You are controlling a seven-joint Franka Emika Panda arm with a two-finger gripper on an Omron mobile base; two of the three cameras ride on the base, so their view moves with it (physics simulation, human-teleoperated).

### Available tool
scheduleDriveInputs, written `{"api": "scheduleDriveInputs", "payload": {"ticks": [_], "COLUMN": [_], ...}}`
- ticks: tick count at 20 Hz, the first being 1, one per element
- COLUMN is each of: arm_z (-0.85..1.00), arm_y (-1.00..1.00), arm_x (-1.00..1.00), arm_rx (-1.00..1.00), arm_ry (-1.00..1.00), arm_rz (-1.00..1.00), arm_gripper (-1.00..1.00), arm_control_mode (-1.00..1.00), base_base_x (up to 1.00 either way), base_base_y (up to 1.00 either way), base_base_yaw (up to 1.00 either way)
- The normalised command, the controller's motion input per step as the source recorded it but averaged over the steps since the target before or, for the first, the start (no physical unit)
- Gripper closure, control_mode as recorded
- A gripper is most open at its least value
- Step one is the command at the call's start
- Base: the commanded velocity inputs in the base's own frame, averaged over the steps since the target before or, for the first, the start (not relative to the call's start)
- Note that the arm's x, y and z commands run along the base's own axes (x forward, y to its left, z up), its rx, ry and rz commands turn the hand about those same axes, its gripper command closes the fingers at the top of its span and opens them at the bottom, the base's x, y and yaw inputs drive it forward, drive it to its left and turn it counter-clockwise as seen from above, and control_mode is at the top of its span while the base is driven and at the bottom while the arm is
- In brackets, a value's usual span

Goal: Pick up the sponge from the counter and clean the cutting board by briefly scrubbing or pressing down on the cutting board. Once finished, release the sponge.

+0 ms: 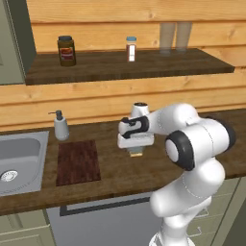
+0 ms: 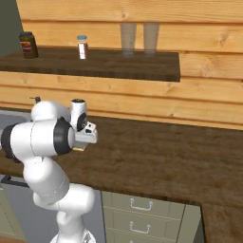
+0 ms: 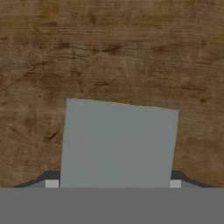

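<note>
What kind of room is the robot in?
It looks like a kitchen. There is a metal sink set into a long wooden counter, a soap dispenser beside it, a cutting board, and jars on a shelf above.

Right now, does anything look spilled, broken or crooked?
Nothing stands out. The cutting board lies flat and straight on the counter beside the sink, and the sponge is between the gripper's fingers, a little turned.

The dark wooden shelf [image 1: 144, 67] serves as the landmark; on its left end stands a brown jar [image 1: 67, 50] with a dark lid; near its middle, a small white spice bottle [image 1: 131, 49]; below its left end, a grey soap dispenser [image 1: 60, 126] stands beside a grey metal sink [image 1: 21, 161].
</note>
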Motion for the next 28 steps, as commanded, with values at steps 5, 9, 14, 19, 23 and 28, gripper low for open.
{"api": "scheduleDriveInputs", "payload": {"ticks": [5,9,14,19,23,28], "arm_z": [0.18,0.04,0.07,0.06,0.0,-0.05], "arm_y": [1.0,1.0,0.96,0.99,0.66,0.57], "arm_x": [-0.02,0.0,-0.22,-0.09,-0.05,-0.24], "arm_rx": [0.0,-0.04,-0.07,-0.02,0.01,-0.13], "arm_ry": [0.0,-0.01,-0.05,0.0,-0.04,-0.19], "arm_rz": [0.0,0.0,0.0,0.0,0.0,-0.06], "arm_gripper": [1.0,1.0,1.0,1.0,1.0,1.0], "arm_control_mode": [-1.0,-1.0,-1.0,-1.0,-1.0,-1.0], "base_base_x": [0.0,0.0,0.0,0.0,0.0,0.0], "base_base_y": [0.0,0.0,0.0,0.0,0.0,0.0], "base_base_yaw": [0.0,0.0,0.0,0.0,0.0,0.0]}}
